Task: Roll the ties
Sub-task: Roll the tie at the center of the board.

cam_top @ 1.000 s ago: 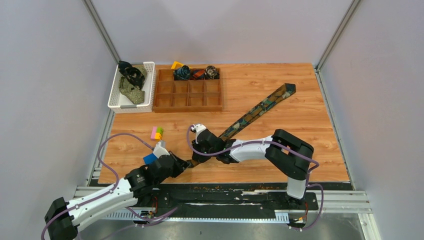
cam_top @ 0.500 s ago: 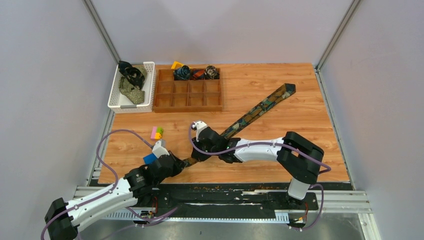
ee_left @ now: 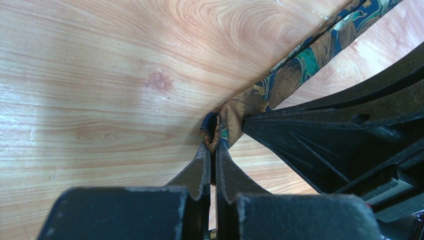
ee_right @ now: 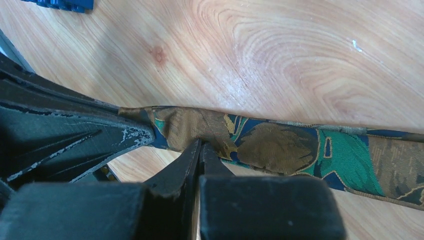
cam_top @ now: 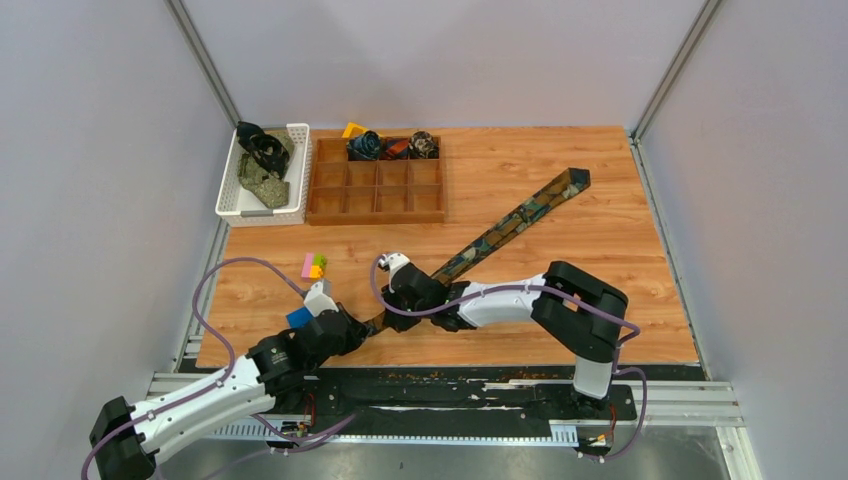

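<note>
Your left claw (ee_left: 212, 150) and right claw (ee_right: 200, 145) are both clamped on the tie (cam_top: 500, 228) at its near tip, and its length runs away rightward from them.

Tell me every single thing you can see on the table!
long tie: one, green, brown and navy pattern, lying slantwise across the table
rolled ties: three, navy, reddish and dark, in the tray's back row
loose ties: at least two, black and olive, in the basket
wooden tray: one, brown, far left of middle
basket: one, white, far left corner
yellow block: one, behind the tray
small blocks: about three, pink, green and orange, near left
blue block: one, beside the left arm
table: one, light wood
left end effector: black, shut on the long tie's narrow end
right end effector: black, shut on the long tie close by
</note>
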Tool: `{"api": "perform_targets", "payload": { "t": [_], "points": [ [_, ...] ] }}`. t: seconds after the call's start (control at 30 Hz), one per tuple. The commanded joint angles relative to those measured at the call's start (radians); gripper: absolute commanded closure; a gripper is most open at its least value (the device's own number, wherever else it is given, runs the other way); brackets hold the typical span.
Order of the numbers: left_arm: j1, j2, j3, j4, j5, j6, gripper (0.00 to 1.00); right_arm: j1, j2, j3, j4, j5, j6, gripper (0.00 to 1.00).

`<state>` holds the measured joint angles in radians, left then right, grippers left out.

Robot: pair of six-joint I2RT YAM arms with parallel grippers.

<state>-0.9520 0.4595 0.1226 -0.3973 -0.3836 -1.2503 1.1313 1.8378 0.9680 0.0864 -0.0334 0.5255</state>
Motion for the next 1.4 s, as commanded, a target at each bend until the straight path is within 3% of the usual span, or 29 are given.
{"api": "perform_targets", "payload": {
  "t": [0.0, 0.37, 0.77, 1.1, 1.37],
  "points": [
    [0.004, -0.019, 0.008, -0.147, -0.008, 0.017, 1.0, 0.007, 0.036, 0.041, -0.022, 0.032, -0.021, 1.0],
    [0.004, -0.057, 0.027, -0.198, -0.006, 0.024, 1.0, 0.01, -0.089, 0.046, -0.063, 0.072, -0.033, 1.0],
    [0.004, -0.068, 0.052, -0.214, -0.004, 0.033, 1.0, 0.009, 0.072, 0.113, -0.064, 0.051, -0.024, 1.0],
    [0.004, -0.055, 0.11, -0.192, -0.002, 0.052, 1.0, 0.02, 0.07, 0.075, -0.048, 0.013, 0.008, 1.0],
    [0.004, 0.041, 0.196, -0.132, 0.009, 0.093, 1.0, 0.02, 0.046, 0.061, -0.046, 0.014, 0.011, 1.0]
  ]
}}
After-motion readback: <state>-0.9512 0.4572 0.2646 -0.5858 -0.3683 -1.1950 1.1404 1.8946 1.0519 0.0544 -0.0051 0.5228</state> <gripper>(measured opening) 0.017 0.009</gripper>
